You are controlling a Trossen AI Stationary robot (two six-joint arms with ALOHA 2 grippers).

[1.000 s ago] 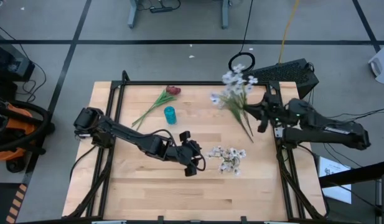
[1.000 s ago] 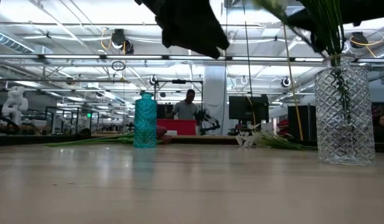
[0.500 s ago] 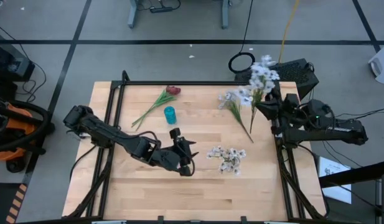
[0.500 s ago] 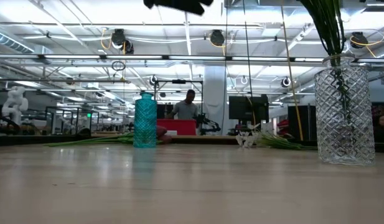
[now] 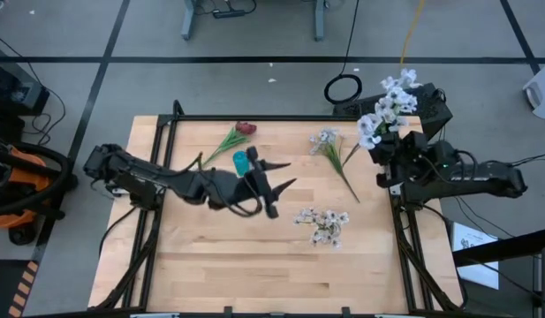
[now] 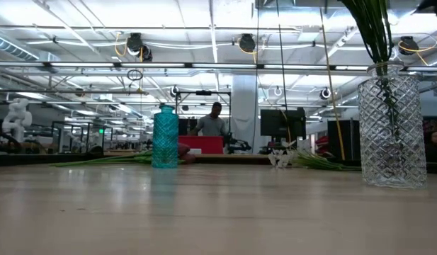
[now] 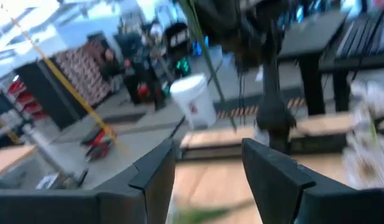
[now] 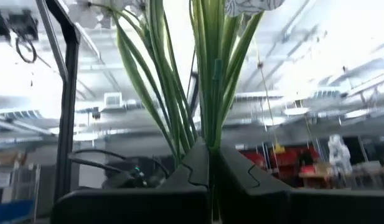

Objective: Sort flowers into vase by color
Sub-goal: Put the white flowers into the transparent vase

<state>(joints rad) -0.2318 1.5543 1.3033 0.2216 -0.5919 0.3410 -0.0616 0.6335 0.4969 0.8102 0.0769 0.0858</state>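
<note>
Lifting white spray (image 5: 389, 106) higher | left gripper (image 5: 281, 177) raised, empty

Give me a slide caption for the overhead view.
Right claw lifts a white spray; left claw open near the teal vase.

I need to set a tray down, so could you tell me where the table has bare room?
The near half of the table, in front of the white spray, is bare. The far half is crowded: red flower, teal vase, left gripper, another white sprig.
</note>
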